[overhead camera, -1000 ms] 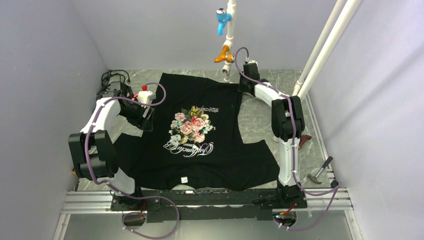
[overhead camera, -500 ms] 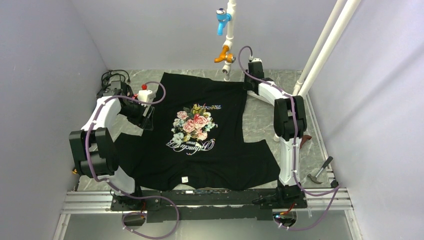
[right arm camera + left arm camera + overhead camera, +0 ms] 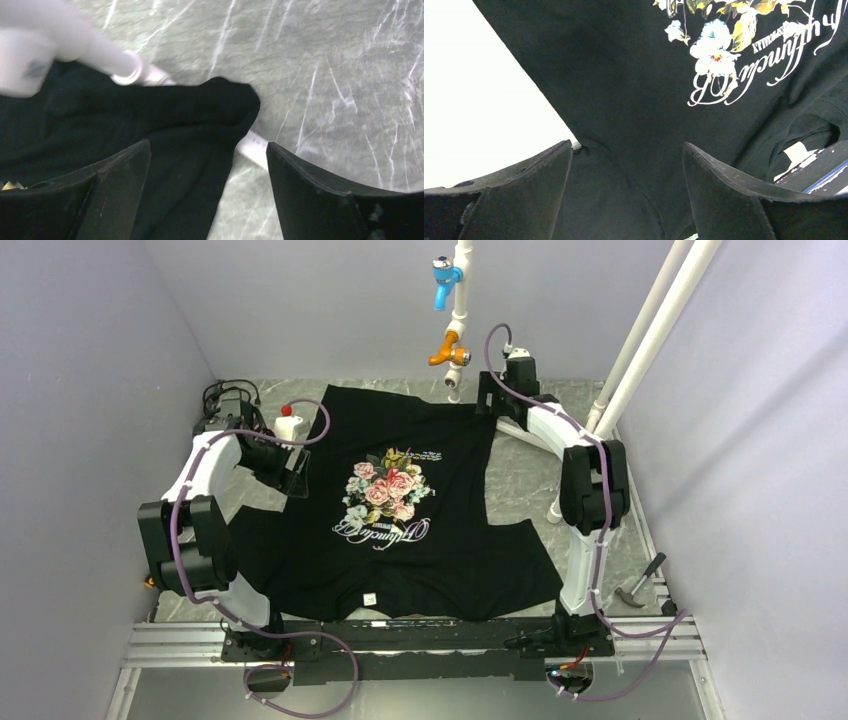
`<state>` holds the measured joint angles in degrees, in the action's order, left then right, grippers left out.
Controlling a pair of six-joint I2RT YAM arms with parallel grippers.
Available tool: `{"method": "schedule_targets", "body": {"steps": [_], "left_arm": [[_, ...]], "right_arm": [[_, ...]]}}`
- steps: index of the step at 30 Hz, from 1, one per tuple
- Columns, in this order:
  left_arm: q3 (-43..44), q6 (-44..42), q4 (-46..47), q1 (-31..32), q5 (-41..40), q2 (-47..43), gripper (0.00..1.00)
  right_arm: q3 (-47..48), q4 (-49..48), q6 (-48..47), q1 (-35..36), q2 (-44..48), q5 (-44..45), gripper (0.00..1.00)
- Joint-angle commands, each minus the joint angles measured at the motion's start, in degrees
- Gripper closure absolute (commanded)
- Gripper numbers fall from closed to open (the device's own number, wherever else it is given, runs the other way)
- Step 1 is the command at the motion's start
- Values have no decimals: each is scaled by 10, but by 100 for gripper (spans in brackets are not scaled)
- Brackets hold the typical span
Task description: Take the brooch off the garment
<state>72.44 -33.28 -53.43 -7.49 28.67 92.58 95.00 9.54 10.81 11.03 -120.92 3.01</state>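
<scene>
The garment (image 3: 400, 530) is a black T-shirt with a pink rose print (image 3: 385, 488), lying spread flat on the marble table (image 3: 520, 480). I cannot make out the brooch in any view. My left gripper (image 3: 291, 470) hovers over the shirt's left side. It is open, with only black cloth (image 3: 624, 100) between its fingers (image 3: 524, 195). My right gripper (image 3: 488, 405) stands open over the shirt's far right corner (image 3: 200, 120), one finger (image 3: 115, 190) above cloth and the other above bare table. Neither gripper holds anything.
A white part with a red top (image 3: 288, 422) sits on the left arm, with cables (image 3: 225, 395) behind it. An upright pipe carries a blue tap (image 3: 443, 280) and an orange tap (image 3: 446, 350). A slanted white pipe (image 3: 645, 340) and a hammer (image 3: 640, 582) lie at the right.
My right gripper drew the shirt's far right corner to the right, then opened and let it go. My left gripper opened a little wider.
</scene>
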Motion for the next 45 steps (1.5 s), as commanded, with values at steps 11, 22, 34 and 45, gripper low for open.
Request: {"method": "schedule_targets", "body": {"steps": [11, 22, 34, 45], "left_arm": [[1, 43, 6, -2, 39, -123, 1], [-44, 80, -7, -3, 30, -292, 1], [-131, 56, -9, -3, -79, -473, 0], [-205, 81, 44, -3, -121, -591, 1]], "right_arm": [[-270, -17, -7, 71, 312, -99, 0], [-402, 50, -84, 123, 549, -97, 0], [-482, 148, -182, 124, 774, -59, 0], [-536, 186, -217, 98, 872, -115, 0]]}}
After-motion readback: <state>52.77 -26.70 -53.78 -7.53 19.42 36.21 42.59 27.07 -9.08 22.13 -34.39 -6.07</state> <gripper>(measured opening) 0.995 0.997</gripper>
